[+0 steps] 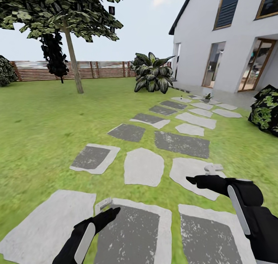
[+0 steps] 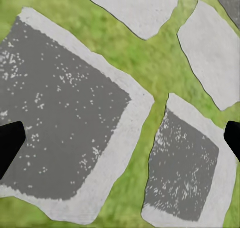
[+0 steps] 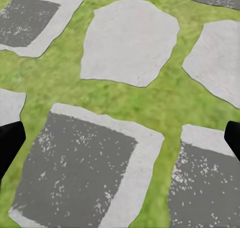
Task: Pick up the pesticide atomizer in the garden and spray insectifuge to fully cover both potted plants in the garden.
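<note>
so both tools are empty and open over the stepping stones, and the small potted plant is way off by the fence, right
Not quite: in the head view the small potted plant sits at the path's far end near the house, not the fence. Both tools, left and right, are open and empty over the stepping stones.

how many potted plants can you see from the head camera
1: a small potted plant sits on the far stepping stones near the house. The second may be hidden or outside the picture.
</note>
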You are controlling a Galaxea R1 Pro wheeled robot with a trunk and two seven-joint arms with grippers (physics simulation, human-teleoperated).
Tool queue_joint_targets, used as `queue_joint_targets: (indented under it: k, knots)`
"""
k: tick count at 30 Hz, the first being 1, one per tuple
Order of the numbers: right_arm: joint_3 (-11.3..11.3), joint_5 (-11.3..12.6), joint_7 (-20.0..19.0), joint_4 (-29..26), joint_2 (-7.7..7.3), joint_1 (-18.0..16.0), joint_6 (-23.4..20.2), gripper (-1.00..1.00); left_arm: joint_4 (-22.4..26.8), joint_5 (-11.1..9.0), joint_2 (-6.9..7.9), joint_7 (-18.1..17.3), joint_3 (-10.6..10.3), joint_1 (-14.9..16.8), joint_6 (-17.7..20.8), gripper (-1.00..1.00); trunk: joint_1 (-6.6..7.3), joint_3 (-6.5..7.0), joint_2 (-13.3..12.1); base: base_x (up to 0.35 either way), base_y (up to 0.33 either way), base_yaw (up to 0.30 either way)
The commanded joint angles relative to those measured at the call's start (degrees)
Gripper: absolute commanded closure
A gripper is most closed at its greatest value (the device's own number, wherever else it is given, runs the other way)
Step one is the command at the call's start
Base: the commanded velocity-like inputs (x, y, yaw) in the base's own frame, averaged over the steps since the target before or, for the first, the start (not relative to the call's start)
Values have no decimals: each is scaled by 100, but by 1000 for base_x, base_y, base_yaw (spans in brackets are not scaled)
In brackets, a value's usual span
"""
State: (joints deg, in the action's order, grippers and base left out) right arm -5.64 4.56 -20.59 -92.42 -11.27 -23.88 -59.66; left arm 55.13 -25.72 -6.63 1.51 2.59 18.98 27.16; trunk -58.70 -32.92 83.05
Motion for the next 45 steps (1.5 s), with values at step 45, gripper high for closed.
queue_joint_targets:
  k: [45]
  knots:
    - [-49,45,29,-7,-17,-53,-34,-100,7,-56,-5,7,-35,1,35,-100,-3,6,3,330,102,-51]
